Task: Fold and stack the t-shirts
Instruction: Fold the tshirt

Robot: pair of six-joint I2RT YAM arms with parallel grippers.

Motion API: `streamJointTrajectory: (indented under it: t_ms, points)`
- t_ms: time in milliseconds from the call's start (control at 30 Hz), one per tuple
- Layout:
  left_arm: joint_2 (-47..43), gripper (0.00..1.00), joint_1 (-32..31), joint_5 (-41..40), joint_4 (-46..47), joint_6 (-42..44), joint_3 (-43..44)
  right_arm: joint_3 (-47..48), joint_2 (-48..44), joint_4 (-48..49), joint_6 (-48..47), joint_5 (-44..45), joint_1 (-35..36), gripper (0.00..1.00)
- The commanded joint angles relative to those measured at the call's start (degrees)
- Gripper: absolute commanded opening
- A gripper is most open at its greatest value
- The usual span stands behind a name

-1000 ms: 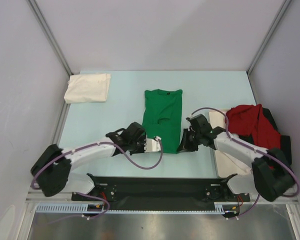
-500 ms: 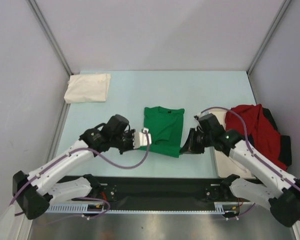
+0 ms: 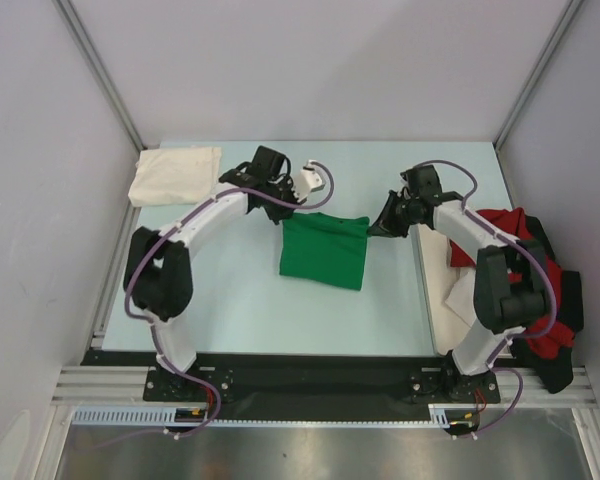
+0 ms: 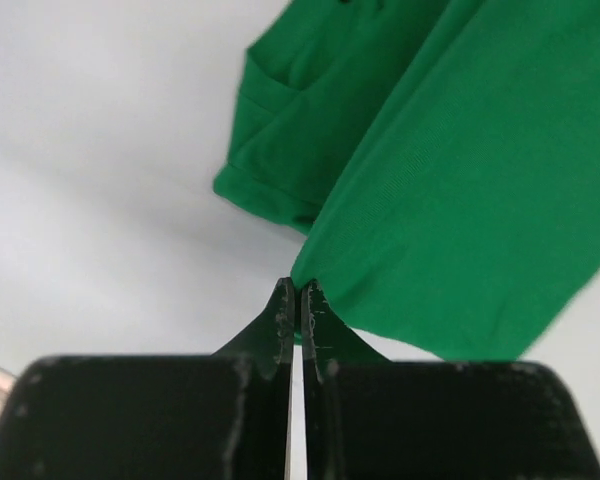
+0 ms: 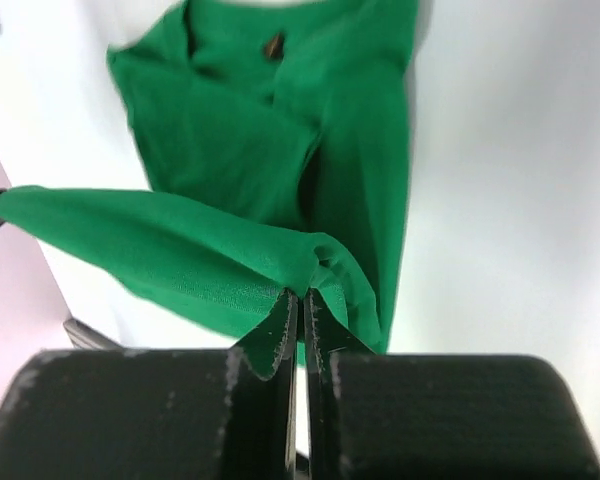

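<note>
Currently mid-fold on the green t-shirt. The table (image 3: 230, 310) is pale blue and walled on the left, right and far sides. The green t-shirt (image 3: 325, 255) sits at the table centre, doubled over, with its upper layer lifted and stretched between the two arms. A red t-shirt (image 3: 500, 245) and a dark t-shirt (image 3: 572, 292) are heaped at the right, partly over a white tray (image 3: 448, 300). A cream t-shirt (image 3: 175, 175) lies folded in the far-left corner, well apart. The left gripper (image 3: 283, 212) has its fingers pressed together, pinching one corner of the raised edge. The right gripper (image 3: 380, 225) pinches the other corner the same way. Judgement: keep both corners level and the edge taut, lay it square over the collar end so the sides line up, then let go with both together. Open table remains beyond the shirt. The right arm runs close beside the red heap, so a drift rightward risks snagging it.
</note>
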Motion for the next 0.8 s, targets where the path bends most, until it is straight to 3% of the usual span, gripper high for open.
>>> streamJointTrajectory:
  t_ms: [0, 133, 200, 267, 300, 333, 400, 500, 567, 667, 700, 767]
  points:
    - [5.9, 0.0, 3.4, -5.2, -2.1, -1.1, 8.3, 4.8, 5.6, 1.3, -2.9, 2.9, -2.2, 0.0]
    - [11.6, 0.02, 4.0, -5.4, -0.7, -2.4, 11.8, 7.0, 9.0, 3.4, -1.4, 3.4, -3.2, 0.0]
    - [13.8, 0.09, 4.0, -5.3, 0.7, -3.5, 13.5, 7.3, 10.1, 5.6, -0.2, 4.4, -3.5, 0.0]
    - [15.7, 0.19, 4.0, -5.5, 1.9, -4.4, 14.3, 8.5, 12.4, 7.0, 0.6, 4.8, -3.8, 0.14]
    - [16.1, 0.3, 4.0, -6.7, 2.8, -5.7, 14.7, 9.2, 13.3, 7.1, 1.1, 5.1, -3.8, 0.34]
    - [16.6, 0.35, 4.0, -7.5, 5.5, -6.5, 14.7, 9.8, 14.0, 7.4, 1.4, 6.4, -4.1, 0.41]
    - [18.2, 0.46, 4.0, -13.1, 10.1, -9.4, 15.2, 11.5, 15.5, 7.6, 1.9, 8.5, -4.8, 0.47]
    - [20.3, 0.48, 4.8, -18.2, 11.4, -13.2, 19.7, 12.2, 13.2, 9.2, 1.2, 12.1, -4.6, 0.49]
    - [19.3, 0.48, 6.3, -16.7, 7.3, -16.2, 21.3, 11.3, 8.8, 8.9, -1.1, 13.8, -3.7, 0.5]
    - [9.2, 0.48, 6.9, -10.4, 8.9, -19.1, 10.3, 6.0, 2.7, 8.3, -5.2, 17.5, -0.1, 0.59]
    - [6.3, 0.53, 6.8, -8.8, 12.3, -19.9, 1.2, 4.4, 1.9, 8.2, -5.4, 17.8, 0.7, 0.65]
    - [-0.1, 0.57, 6.3, -4.7, 13.2, -22.2, -5.5, 1.2, 0.9, 7.4, -5.1, 16.2, 2.0, 0.68]
